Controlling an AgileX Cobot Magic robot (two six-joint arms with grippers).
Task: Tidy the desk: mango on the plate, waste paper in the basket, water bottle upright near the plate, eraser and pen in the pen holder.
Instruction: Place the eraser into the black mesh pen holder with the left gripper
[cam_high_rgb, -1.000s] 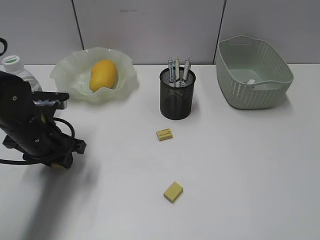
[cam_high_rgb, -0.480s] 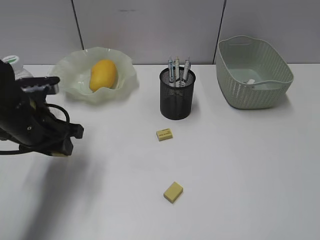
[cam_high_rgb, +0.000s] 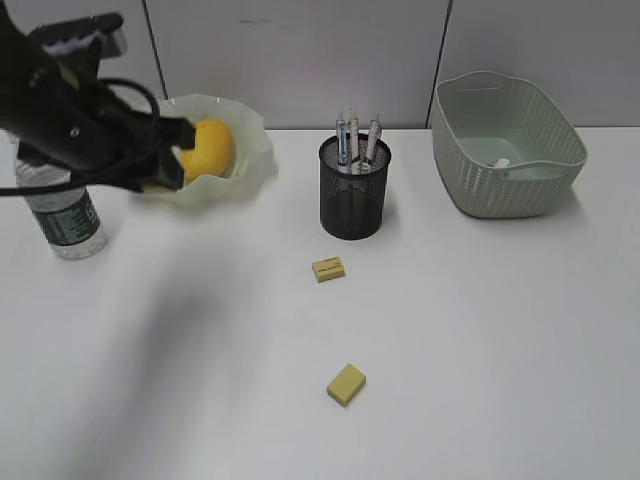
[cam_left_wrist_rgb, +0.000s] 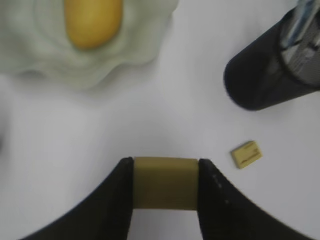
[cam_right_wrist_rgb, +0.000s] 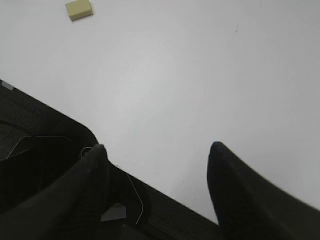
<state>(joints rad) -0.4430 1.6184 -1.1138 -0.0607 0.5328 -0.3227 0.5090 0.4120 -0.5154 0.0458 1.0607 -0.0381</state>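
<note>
Exterior view, arm hiding plate's left rim, blurred.

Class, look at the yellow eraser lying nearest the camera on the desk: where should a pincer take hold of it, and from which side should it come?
Grip the near eraser across its two long side faces, coming straight down from above. It lies flat on the bare table as a low block, turned at a slant, so the pincer should rotate to match. Nothing crowds it, leaving room for both fingers.

- Lighting: bright, even, diffuse; white worktop without glare.
- Shadows: soft, broad smear under left arm.
- Blur: left wrist view soft throughout; pincer fingers defocused.
- Right wrist view: near-black lower edge.
</note>
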